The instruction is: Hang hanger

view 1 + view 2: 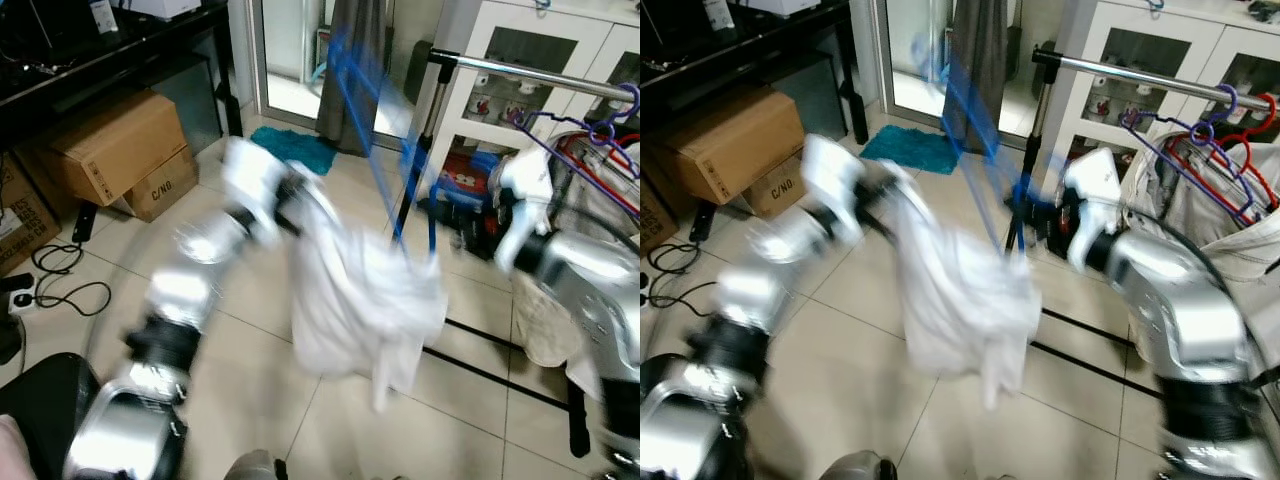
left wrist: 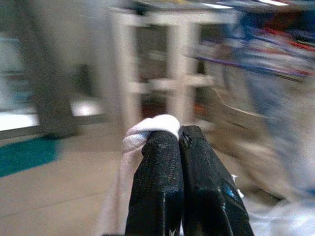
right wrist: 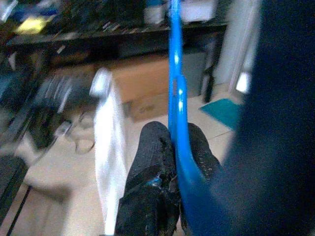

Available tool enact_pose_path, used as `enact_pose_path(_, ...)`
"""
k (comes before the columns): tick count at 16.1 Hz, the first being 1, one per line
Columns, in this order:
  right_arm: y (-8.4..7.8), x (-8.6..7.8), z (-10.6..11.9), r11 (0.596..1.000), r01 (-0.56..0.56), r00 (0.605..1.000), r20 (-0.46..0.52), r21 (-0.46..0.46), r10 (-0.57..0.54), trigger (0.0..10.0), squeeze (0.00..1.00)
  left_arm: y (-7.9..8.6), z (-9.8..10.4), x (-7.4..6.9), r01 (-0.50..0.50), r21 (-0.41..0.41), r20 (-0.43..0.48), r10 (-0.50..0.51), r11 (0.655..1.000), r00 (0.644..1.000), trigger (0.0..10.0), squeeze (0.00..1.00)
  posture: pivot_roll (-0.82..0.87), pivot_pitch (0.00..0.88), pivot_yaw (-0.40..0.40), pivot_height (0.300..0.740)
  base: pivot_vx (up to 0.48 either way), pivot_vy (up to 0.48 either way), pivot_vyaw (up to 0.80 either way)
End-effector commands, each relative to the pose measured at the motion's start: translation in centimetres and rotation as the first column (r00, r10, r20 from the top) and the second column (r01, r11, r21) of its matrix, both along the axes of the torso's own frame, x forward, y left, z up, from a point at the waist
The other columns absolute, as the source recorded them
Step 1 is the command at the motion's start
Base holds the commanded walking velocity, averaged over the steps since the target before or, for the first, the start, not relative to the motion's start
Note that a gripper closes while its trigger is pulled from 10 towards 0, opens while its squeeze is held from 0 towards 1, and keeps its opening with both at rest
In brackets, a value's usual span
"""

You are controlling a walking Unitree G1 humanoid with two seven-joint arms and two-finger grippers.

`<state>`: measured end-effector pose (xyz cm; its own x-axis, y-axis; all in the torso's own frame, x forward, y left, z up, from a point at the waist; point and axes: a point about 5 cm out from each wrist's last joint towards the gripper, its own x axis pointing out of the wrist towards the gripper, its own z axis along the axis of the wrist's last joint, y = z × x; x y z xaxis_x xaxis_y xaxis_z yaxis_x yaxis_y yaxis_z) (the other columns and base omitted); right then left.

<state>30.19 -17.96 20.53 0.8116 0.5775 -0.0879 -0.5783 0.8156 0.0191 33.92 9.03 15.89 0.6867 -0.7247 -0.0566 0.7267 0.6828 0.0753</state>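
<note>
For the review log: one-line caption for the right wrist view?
Right gripper shut on the blue hanger, white garment hanging beside it, cardboard boxes blurred behind.

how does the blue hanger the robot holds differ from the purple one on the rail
The blue hanger is pinched in the right hand, off the rail, with no garment on it; the purple hanger hangs hooked on the rail. The blue one is motion-blurred; the purple one looks sharp. Both are thin-framed hangers.
</note>
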Motion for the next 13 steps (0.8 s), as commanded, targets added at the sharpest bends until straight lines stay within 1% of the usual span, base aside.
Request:
enact_pose_path(1, -1.1, 0.7, -0.2, 0.985, 0.155, 0.988, -0.016, 0.074, -0.154, 0.0, 0.00, -2.4, 0.4, -1.4, 0.159, 0.025, 0.020, -0.160, 0.987, 0.987, 0.0, 0.00, 0.01, 0.000, 0.002, 0.740, 0.000, 0.000, 0.00)
enact_pose_path(2, -1.2, 0.9, -0.3, 0.977, 0.190, 0.982, -0.023, 0.092, -0.189, 0.0, 0.00, -3.1, 0.2, -2.0, 0.204, 0.023, 0.011, -0.204, 0.979, 0.979, 0.0, 0.00, 0.01, 0.000, 0.006, 0.740, 0.000, 0.000, 0.00)
enact_pose_path(3, -1.5, 1.3, -0.5, 0.961, 0.257, 0.966, -0.014, 0.099, -0.257, 0.0, 0.00, -3.9, -0.1, -2.8, 0.257, 0.009, -0.002, -0.257, 0.966, 0.966, 0.0, 0.00, 0.00, 0.000, 0.008, 0.740, 0.000, 0.000, 0.00)
enact_pose_path(4, -1.9, 1.6, -0.6, 0.935, 0.337, 0.941, -0.013, 0.109, -0.337, 0.0, 0.00, -4.5, -0.3, -3.5, 0.274, -0.016, -0.017, -0.274, 0.962, 0.962, 0.0, 0.00, 0.00, 0.000, 0.008, 0.740, 0.000, 0.000, 0.00)
enact_pose_path(6, -2.2, 1.6, -0.9, 0.917, 0.390, 0.920, -0.006, 0.086, -0.391, 0.0, 0.00, -4.3, -0.4, -3.7, 0.254, -0.024, -0.021, -0.254, 0.967, 0.967, 0.0, 0.00, 0.00, 0.000, 0.012, 0.740, 0.000, 0.000, 0.00)
enact_pose_path(7, -2.4, 0.0, -3.5, 0.907, 0.419, 0.905, -0.062, -0.043, -0.421, 9.6, 0.00, -1.7, -0.7, -3.5, 0.109, -0.052, -0.039, -0.111, 0.993, 0.993, 0.0, 0.00, 0.00, 0.000, 0.000, 0.740, 0.000, 0.000, 0.00)
enact_pose_path(8, -2.7, -1.5, -5.5, 0.893, 0.437, 0.888, -0.105, -0.110, -0.447, 10.0, 0.00, 0.3, -1.3, -3.7, 0.020, -0.039, -0.051, -0.022, 0.999, 0.998, 0.0, 0.00, 0.01, 0.000, -0.009, 0.740, 0.000, 0.000, 0.00)
enact_pose_path(9, -2.9, -3.4, -7.5, 0.880, 0.457, 0.868, -0.148, -0.132, -0.473, 10.0, 0.00, 2.5, -2.2, -4.1, -0.087, -0.014, -0.063, 0.086, 0.996, 0.994, 0.0, 0.00, 0.02, 0.000, -0.012, 0.740, 0.000, 0.000, 0.00)
enact_pose_path(10, -3.5, -6.6, -10.4, 0.819, 0.540, 0.797, -0.196, -0.193, -0.571, 10.0, 0.00, 5.5, -4.5, -5.1, -0.257, 0.037, -0.129, 0.259, 0.966, 0.957, 10.0, 0.00, 0.02, 0.000, -0.007, 0.740, 0.000, 0.000, -0.80)
enact_pose_path(11, -3.4, -7.2, -10.9, 0.816, 0.543, 0.791, -0.205, -0.198, -0.576, 10.0, 0.00, 5.8, -4.8, -5.6, -0.270, 0.043, -0.123, 0.273, 0.962, 0.954, 10.0, 0.00, 0.01, 0.000, -0.004, 0.740, 0.000, 0.000, -0.80)
enact_pose_path(12, -2.7, -8.7, -11.4, 0.791, 0.582, 0.763, -0.207, -0.189, -0.612, 10.0, 0.00, 6.1, -5.7, -6.8, -0.311, 0.064, -0.109, 0.317, 0.948, 0.942, 10.0, 0.00, 0.00, 0.000, 0.012, 0.740, 0.000, 0.000, -0.80)
enact_pose_path(13, -2.3, -9.1, -11.3, 0.795, 0.582, 0.776, -0.174, -0.171, -0.606, 10.0, 0.00, 6.0, -5.8, -7.1, -0.335, 0.027, -0.109, 0.336, 0.942, 0.936, 10.0, 0.00, 0.00, 0.000, 0.021, 0.740, 0.000, 0.000, -0.78)
